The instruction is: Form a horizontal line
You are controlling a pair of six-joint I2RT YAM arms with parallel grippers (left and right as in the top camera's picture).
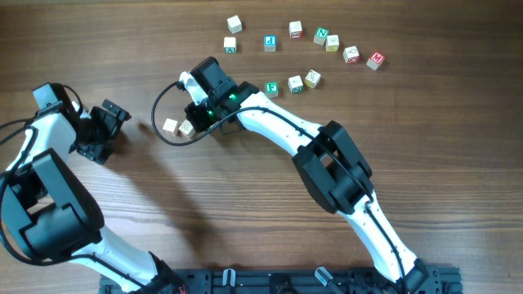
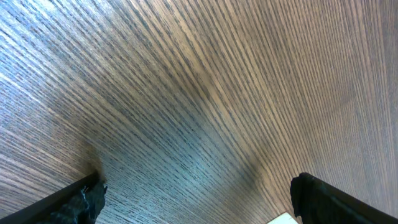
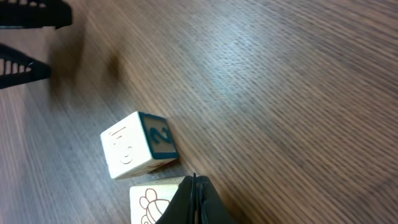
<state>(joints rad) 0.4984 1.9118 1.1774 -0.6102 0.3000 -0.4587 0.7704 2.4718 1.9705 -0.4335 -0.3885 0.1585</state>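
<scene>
The left gripper [image 1: 108, 132] hangs wide open and empty, parked clear of the work. The line [image 1: 172, 126], by my reading only two cubes so far, lies just right of it. The right gripper [image 3: 194, 194], pinched shut on nothing, sits against the right cube [image 1: 187, 128], probably to nudge rather than lift it. Spare cubes [image 1: 295, 84] wait farther right.

The left arm is folded at the left side, and the left gripper [image 1: 106, 132] stands wide open. The right arm stretches from near right toward the centre; the right gripper [image 3: 194, 190] is closed.
</scene>
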